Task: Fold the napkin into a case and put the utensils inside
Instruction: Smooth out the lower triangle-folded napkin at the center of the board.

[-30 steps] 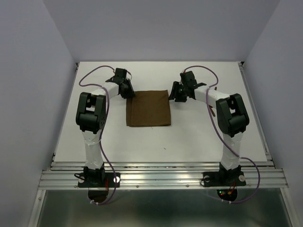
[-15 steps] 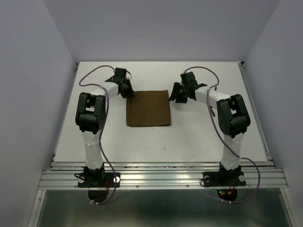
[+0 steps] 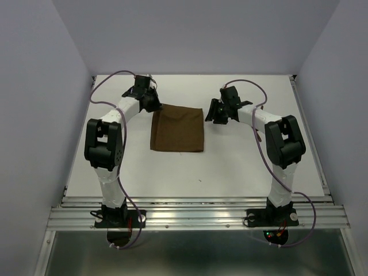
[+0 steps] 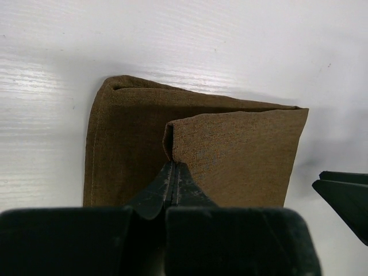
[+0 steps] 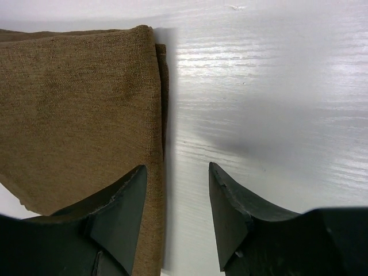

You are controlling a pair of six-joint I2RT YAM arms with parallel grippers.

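The dark brown napkin [image 3: 177, 129] lies folded in layers at the table's middle back. My left gripper [image 3: 156, 107] is at its far left corner. In the left wrist view the left gripper [image 4: 171, 165] is shut on the edge of the top layer of the napkin [image 4: 241, 155], which is drawn up off the layer beneath. My right gripper [image 3: 210, 115] stands open at the far right corner. In the right wrist view the right gripper [image 5: 177, 172] straddles the edge of the napkin [image 5: 75, 103], one finger over cloth and one over bare table. The utensils are mostly hidden under my right arm.
The white table [image 3: 241, 172] is walled at the back and on both sides, with a metal rail [image 3: 195, 215] along the near edge. A fingertip of the right gripper [image 4: 345, 195] shows at the right of the left wrist view.
My left gripper has shut on the napkin's corner and the left arm has lifted, dragging the cloth's left side slightly leftward. The right arm has barely moved.
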